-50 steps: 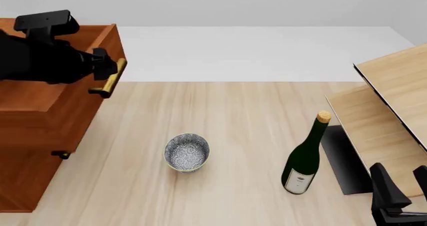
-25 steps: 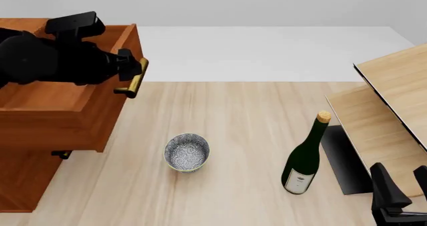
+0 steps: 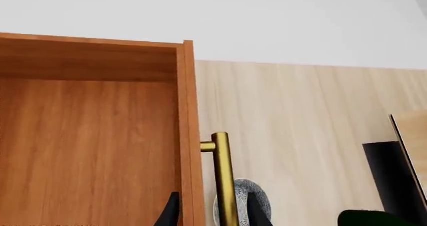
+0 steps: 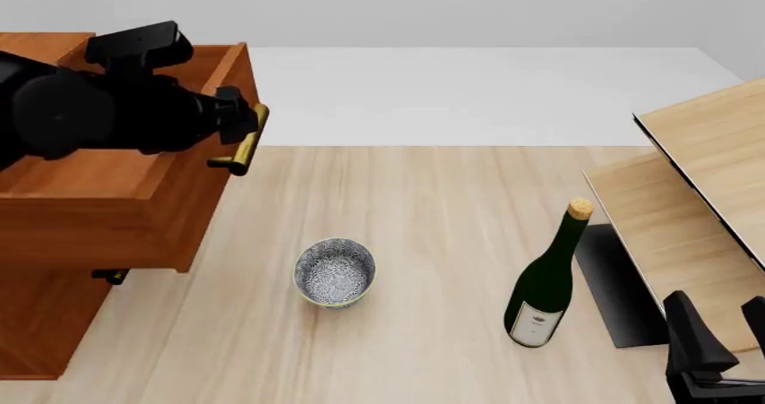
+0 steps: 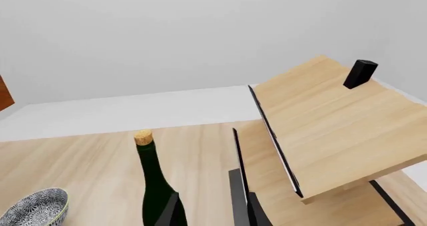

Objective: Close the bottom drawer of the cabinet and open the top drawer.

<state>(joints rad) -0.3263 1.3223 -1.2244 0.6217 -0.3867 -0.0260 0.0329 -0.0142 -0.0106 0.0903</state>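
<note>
One reddish-brown top drawer (image 4: 114,198) pulled out, interior bare; left gripper (image 4: 239,128) open around its brass bar handle (image 3: 224,178). Right gripper (image 5: 210,208) parted, holding nothing.

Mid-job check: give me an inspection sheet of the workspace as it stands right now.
Surface: light wood table, white floor beyond.
Job's things: top drawer pulled out of the cabinet, brass handle between the left gripper's open fingers; bottom drawer visible from the front view.
Clutter: patterned bowl and corked green wine bottle standing upright, apart from each other.
Grippers: left gripper open around the handle; right gripper parked low at right, fingers apart, holding nothing.
Cables: nothing seen.
Surroundings: pale wood furniture at right; plain grey wall.
</note>
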